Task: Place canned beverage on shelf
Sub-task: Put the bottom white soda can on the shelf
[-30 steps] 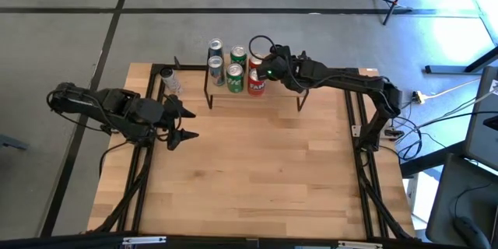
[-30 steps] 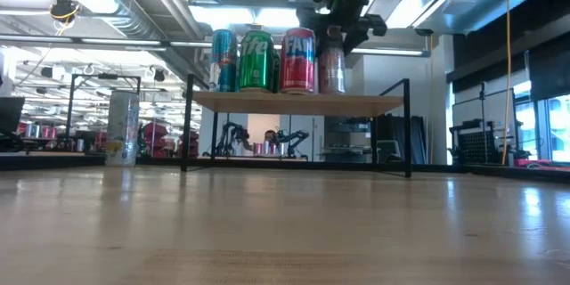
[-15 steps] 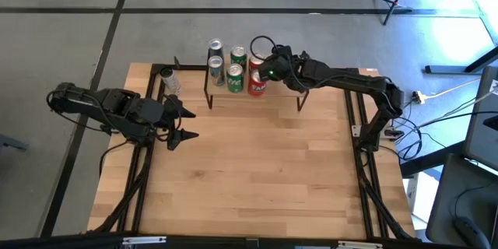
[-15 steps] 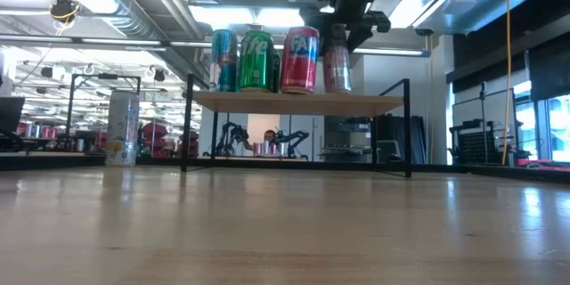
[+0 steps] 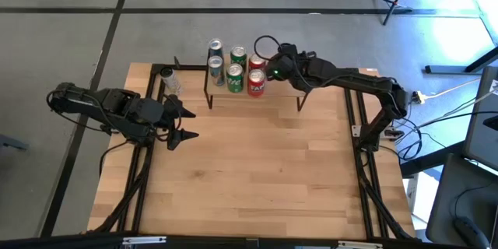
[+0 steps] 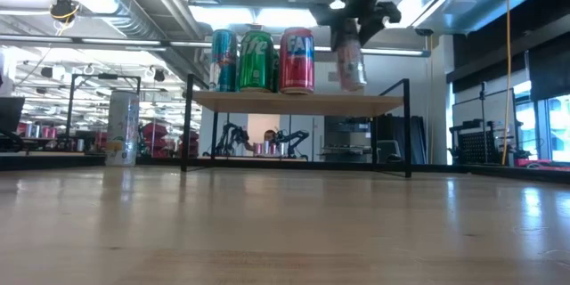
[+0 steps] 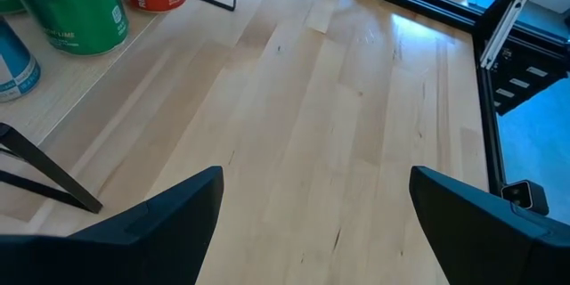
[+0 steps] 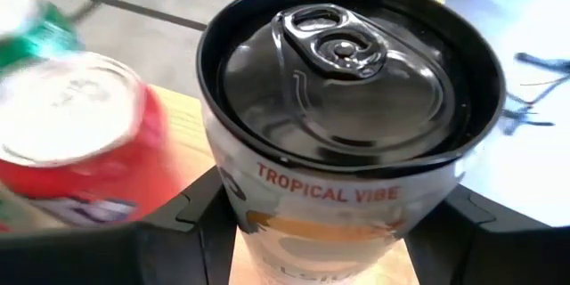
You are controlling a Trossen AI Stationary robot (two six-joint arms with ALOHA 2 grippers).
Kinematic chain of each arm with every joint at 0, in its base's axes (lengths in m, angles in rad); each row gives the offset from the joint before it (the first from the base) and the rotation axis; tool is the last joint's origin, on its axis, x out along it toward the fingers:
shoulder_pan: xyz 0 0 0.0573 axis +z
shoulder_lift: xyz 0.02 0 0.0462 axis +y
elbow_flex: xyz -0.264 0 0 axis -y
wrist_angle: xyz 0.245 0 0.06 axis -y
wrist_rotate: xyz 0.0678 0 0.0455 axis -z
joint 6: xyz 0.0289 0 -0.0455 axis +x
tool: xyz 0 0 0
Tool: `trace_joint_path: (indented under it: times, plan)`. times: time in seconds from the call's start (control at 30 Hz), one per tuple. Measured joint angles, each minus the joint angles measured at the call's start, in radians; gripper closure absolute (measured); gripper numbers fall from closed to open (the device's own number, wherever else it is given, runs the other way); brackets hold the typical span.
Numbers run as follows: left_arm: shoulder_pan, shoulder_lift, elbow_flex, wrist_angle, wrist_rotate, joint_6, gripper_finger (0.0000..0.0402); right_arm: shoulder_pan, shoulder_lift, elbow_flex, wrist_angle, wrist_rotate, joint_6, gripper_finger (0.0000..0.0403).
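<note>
My right gripper (image 5: 272,68) is over the shelf (image 5: 280,98), a light wood plank on thin black legs (image 6: 294,101), and is shut on a pale can with a black top (image 8: 343,71). In the low view this can (image 6: 351,64) is tilted, to the right of a red can (image 6: 297,61). Green (image 6: 256,61) and blue (image 6: 223,61) cans stand on the plank too. My left gripper (image 5: 185,123) is open and empty over the table's left part, and the left wrist view (image 7: 312,223) shows it too. My right gripper pinches the pale can's side wall just below the top rim (image 8: 233,198) between its two fingers, one on each side. It comes from above in the low view. The can is tilted, its bottom (image 6: 355,85) just above the plank.
A tall silver can (image 5: 170,80) stands on the table left of the shelf, and it also shows in the low view (image 6: 122,127). Several cans crowd the shelf's left half (image 5: 235,76). The shelf's right half and the wooden tabletop (image 5: 257,171) in front are bare.
My right gripper has moved toward the table's right edge along the shelf with the pale can. The can has come away from the red can, tipped from upright to tilted, and risen a little off the plank.
</note>
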Motion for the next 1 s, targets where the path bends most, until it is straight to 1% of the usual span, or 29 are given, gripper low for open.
trace_joint_path:
  times: [0.13,0.23,0.3,0.43,0.57,0.77,0.87,1.0]
  plan:
    - [0.0,0.0,0.0,0.0,0.0,0.0,0.0052,0.0,-0.001,-0.004,-0.021,0.008,0.016,0.0178]
    - [0.0,0.0,0.0,0.0,0.0,0.0,0.0052,-0.007,-0.004,-0.043,0.039,0.007,0.019,0.0178]
    - [0.0,0.0,0.0,0.001,-0.001,0.0,0.0052,-0.016,-0.001,-0.073,0.057,-0.026,0.025,0.0179]
    - [0.0,0.0,0.0,0.001,-0.001,0.0,0.0052,-0.026,-0.003,-0.109,0.129,-0.045,0.047,0.018]
    - [0.0,0.0,0.0,0.0,-0.001,0.0,0.0052,-0.025,-0.003,-0.112,0.169,-0.061,0.048,0.0176]
    - [0.0,0.0,0.0,0.0,-0.001,0.0,0.0052,-0.024,-0.002,-0.112,0.17,-0.066,0.048,0.0169]
    - [0.0,0.0,0.0,0.0,-0.001,0.0,0.0052,-0.024,-0.002,-0.112,0.169,-0.062,0.048,0.0158]
    - [0.0,0.0,0.0,0.0,-0.001,0.0,0.0052,-0.024,-0.001,-0.112,0.166,-0.048,0.048,0.0129]
